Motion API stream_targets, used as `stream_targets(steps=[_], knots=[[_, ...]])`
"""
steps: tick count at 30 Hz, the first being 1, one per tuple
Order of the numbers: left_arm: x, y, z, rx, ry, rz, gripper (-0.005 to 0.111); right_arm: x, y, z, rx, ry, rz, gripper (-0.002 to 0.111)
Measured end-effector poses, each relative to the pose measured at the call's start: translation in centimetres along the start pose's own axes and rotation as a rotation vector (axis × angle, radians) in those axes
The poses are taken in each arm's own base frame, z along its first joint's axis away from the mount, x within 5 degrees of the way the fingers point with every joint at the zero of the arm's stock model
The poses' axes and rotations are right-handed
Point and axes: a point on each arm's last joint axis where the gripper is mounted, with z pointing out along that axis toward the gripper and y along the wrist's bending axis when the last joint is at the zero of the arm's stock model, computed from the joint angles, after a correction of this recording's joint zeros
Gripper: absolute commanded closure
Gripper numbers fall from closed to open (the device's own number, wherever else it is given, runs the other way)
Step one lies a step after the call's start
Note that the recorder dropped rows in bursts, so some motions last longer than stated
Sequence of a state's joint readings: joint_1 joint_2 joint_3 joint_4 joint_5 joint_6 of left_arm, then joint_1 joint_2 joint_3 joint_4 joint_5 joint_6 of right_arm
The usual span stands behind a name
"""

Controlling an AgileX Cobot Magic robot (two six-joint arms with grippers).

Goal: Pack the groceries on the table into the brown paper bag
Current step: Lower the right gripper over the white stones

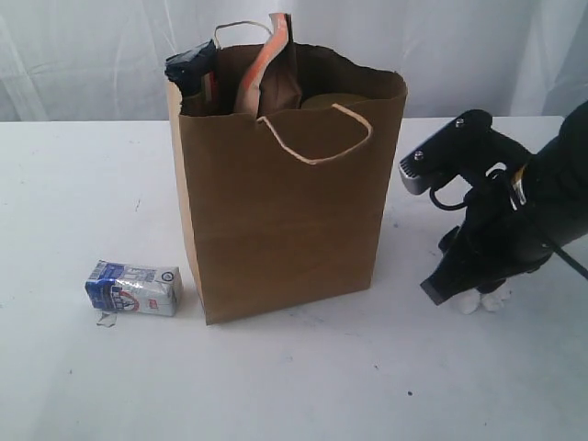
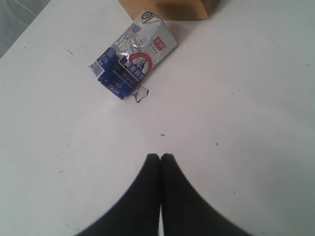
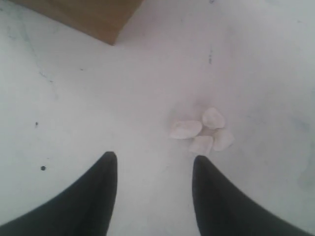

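Observation:
The brown paper bag point(image 1: 285, 211) stands upright mid-table. A dark packet point(image 1: 188, 66), a brown pouch point(image 1: 276, 78) and a gold lid point(image 1: 333, 99) poke out of its top. The small blue-white carton point(image 1: 133, 288) lies on its side on the table point(image 1: 303, 386), left of the bag. In the left wrist view the carton point(image 2: 133, 61) lies ahead of my left gripper point(image 2: 160, 156), which is shut on nothing above bare table. My right gripper point(image 3: 155, 162) is open and empty over the table, near the bag's lower corner point(image 3: 83, 14). The right arm point(image 1: 501, 220) is right of the bag.
A few small whitish pieces point(image 3: 202, 130) lie on the table just beyond the right fingers. A tiny clear scrap point(image 2: 141, 93) sits beside the carton. A pale curtain hangs behind the table. Small dark specks dot the tabletop.

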State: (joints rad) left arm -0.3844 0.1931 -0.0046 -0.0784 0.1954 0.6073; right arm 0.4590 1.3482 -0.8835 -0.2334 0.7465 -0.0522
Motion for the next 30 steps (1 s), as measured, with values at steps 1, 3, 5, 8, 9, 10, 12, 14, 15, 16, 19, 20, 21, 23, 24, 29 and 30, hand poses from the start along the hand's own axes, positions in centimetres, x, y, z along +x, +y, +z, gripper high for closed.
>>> stream_targets(steps=[1, 3, 5, 8, 9, 10, 12, 14, 15, 16, 19, 20, 21, 23, 24, 29, 30], knots=[[0.0, 0.0, 0.0, 0.0, 0.0, 0.0, 0.107, 0.1, -0.2, 0.2, 0.009, 0.007, 0.003, 0.063], [0.0, 0.0, 0.0, 0.0, 0.0, 0.0, 0.107, 0.3, -1.0, 0.6, 0.028, 0.034, 0.037, 0.063], [0.0, 0.0, 0.0, 0.0, 0.0, 0.0, 0.107, 0.8, -1.8, 1.1, 0.044, 0.078, 0.089, 0.063], [0.0, 0.0, 0.0, 0.0, 0.0, 0.0, 0.107, 2.0, -3.6, 2.9, 0.065, 0.196, 0.202, 0.063], [0.0, 0.0, 0.0, 0.0, 0.0, 0.0, 0.107, 2.5, -4.4, 4.0, 0.07, 0.24, 0.25, 0.063], [0.0, 0.0, 0.0, 0.0, 0.0, 0.0, 0.107, 2.7, -4.8, 4.5, 0.072, 0.255, 0.267, 0.063], [0.0, 0.0, 0.0, 0.0, 0.0, 0.0, 0.107, 2.9, -5.3, 5.9, 0.067, 0.267, 0.302, 0.063], [0.0, 0.0, 0.0, 0.0, 0.0, 0.0, 0.107, 2.6, -5.4, 7.2, 0.059, 0.231, 0.306, 0.063], [0.0, 0.0, 0.0, 0.0, 0.0, 0.0, 0.107, 2.4, -5.4, 7.7, 0.055, 0.21, 0.307, 0.063], [0.0, 0.0, 0.0, 0.0, 0.0, 0.0, 0.107, 2.0, -5.6, 8.1, 0.055, 0.19, 0.314, 0.063], [0.0, 0.0, 0.0, 0.0, 0.0, 0.0, 0.107, 1.0, -6.9, 9.2, 0.066, 0.173, 0.38, 0.063], [0.0, 0.0, 0.0, 0.0, 0.0, 0.0, 0.107, 1.0, -7.4, 9.7, 0.068, 0.184, 0.405, 0.063], [0.0, 0.0, 0.0, 0.0, 0.0, 0.0, 0.107, 0.9, -7.8, 10.0, 0.07, 0.194, 0.419, 0.063], [0.0, 0.0, 0.0, 0.0, 0.0, 0.0, 0.107, 0.9, -8.1, 10.7, 0.065, 0.217, 0.439, 0.063], [0.0, 0.0, 0.0, 0.0, 0.0, 0.0, 0.107, 0.9, -8.1, 10.9, 0.062, 0.221, 0.444, 0.063], [0.0, 0.0, 0.0, 0.0, 0.0, 0.0, 0.107, 0.8, -8.2, 11.3, 0.06, 0.228, 0.449, 0.063], [0.0, 0.0, 0.0, 0.0, 0.0, 0.0, 0.107, 0.8, -8.2, 11.4, 0.059, 0.231, 0.448, 0.063]])
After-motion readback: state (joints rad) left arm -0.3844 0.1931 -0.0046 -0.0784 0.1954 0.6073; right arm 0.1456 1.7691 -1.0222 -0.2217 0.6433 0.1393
